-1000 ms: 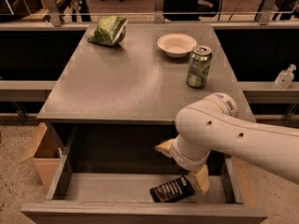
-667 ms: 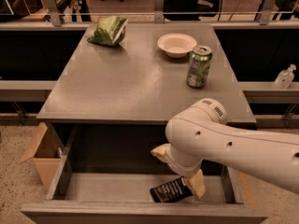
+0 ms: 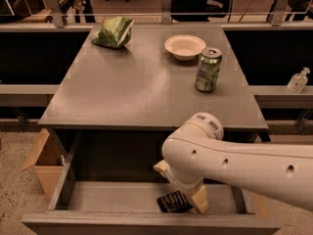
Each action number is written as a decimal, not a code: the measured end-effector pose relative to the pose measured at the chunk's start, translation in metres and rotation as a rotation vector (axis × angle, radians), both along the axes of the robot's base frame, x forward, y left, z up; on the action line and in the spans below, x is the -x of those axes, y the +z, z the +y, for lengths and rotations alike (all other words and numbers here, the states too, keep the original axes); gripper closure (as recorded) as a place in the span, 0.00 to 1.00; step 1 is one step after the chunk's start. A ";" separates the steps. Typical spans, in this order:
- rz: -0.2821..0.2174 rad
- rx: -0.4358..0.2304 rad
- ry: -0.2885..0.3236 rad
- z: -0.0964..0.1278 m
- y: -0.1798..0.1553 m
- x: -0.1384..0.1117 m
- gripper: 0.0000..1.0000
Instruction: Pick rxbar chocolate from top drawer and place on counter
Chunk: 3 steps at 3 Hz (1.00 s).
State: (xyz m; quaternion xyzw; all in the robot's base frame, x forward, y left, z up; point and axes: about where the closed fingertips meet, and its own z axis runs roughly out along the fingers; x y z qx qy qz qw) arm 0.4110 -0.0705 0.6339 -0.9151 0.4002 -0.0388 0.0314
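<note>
While end effector [image 3: 181, 192] hangs inside, top drawer [image 3: 112, 198] holds rxbar chocolate [image 3: 172, 202].

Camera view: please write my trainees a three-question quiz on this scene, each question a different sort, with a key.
1. True or false: the rxbar chocolate lies on the counter.
2. Where is the gripper? A) raised over the counter B) down in the top drawer, at the bar C) out of view
3. What sits at the counter's far left corner?
Key: 1 false, it lies in the drawer; 2 B; 3 the green snack bag.
</note>
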 end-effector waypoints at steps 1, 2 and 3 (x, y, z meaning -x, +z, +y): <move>0.036 -0.002 -0.008 0.003 -0.011 0.004 0.00; 0.063 0.008 -0.023 0.003 -0.023 0.006 0.00; 0.053 0.035 -0.056 0.003 -0.032 0.006 0.00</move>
